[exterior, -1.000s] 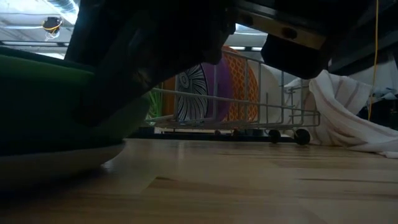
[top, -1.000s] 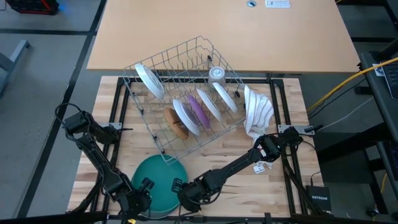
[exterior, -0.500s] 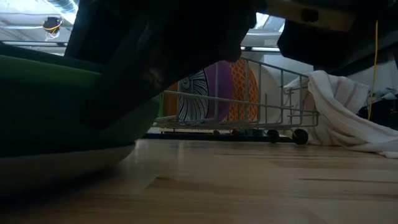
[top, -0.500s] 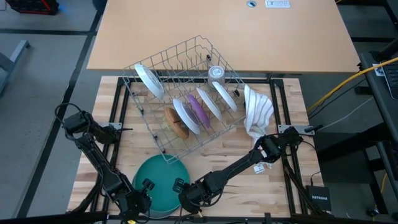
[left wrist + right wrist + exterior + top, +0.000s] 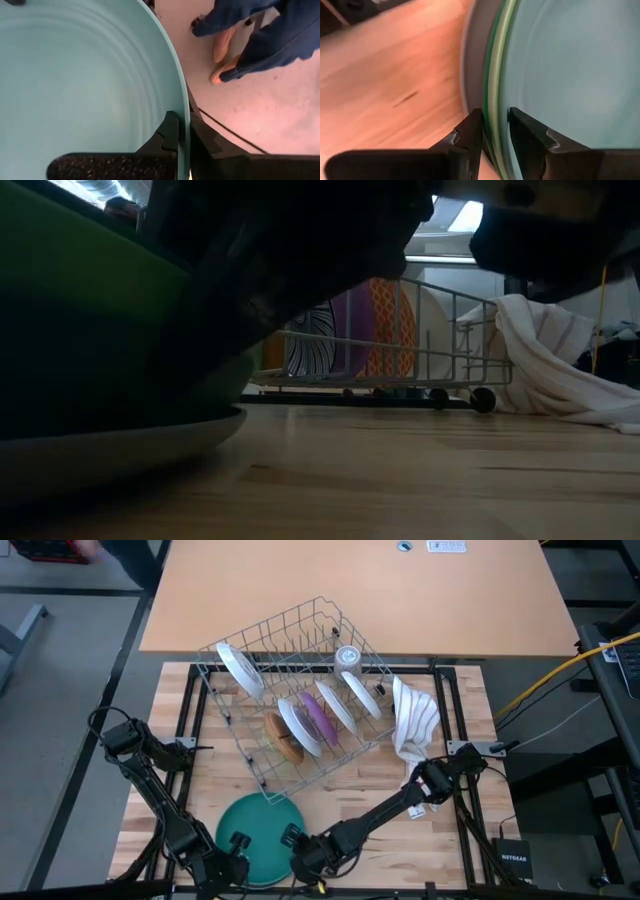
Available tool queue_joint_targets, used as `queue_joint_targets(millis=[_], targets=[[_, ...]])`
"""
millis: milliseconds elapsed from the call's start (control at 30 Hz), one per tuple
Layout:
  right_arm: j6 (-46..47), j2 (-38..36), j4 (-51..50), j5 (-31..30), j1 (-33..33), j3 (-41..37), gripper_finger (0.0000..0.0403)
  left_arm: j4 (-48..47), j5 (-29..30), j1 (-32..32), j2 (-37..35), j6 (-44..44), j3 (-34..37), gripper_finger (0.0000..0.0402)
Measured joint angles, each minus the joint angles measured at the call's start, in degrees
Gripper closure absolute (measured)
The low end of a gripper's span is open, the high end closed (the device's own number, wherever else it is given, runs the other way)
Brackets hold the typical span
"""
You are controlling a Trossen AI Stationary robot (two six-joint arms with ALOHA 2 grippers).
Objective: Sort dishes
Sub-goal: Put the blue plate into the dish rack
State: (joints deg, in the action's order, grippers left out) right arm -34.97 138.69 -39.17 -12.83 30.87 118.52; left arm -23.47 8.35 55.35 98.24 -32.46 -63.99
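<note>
So both arms are down at the near edge of the wooden table (image 5: 330,795), working on a stack of big round plates. The top one is a teal ceramic plate (image 5: 255,827), with a green rim and a grey one peeking out under it in the right wrist view.

The left gripper (image 5: 226,867) sits at the stack's near-left edge. In the left wrist view its fingers are pinched together right on the teal plate's rim, one finger (image 5: 167,134) inside the dish and the other under the lip, so it's clamped on that plate. The right gripper (image 5: 303,855) is at the near-right edge of the same stack. Its fingers straddle the rims with a gap between them, and I honestly can't tell if they're squeezing anything or just sitting around the edge.

Further out from both pincers stands the grey wire dish rack (image 5: 290,700), with white plates, a purple one and a brown one upright in its slots, and a white striped cloth (image 5: 415,720) bunched beside it, past the right arm.

My read: this is the grab-the-big-plate step, getting the teal one off the pile. Next move probably needs a clean lift of only the top plate, so the right pincer should either steady the lower plates or get clear. The risk is the green one riding up with it.
</note>
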Motion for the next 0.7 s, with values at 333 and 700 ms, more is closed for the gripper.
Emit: queue_joint_targets(millis=[333, 700], targets=[[0.0, 0.0, -0.56, -15.78, 3.77, 0.0, 0.0302, 0.96, -1.48, -0.07, -0.11, -19.71, -0.2, 0.04], [0.01, 0.0, -0.97, -16.96, 4.48, 0.0, 0.0301, 9.17, -3.05, -1.79, -0.04, -31.7, -0.09, 0.0401]])
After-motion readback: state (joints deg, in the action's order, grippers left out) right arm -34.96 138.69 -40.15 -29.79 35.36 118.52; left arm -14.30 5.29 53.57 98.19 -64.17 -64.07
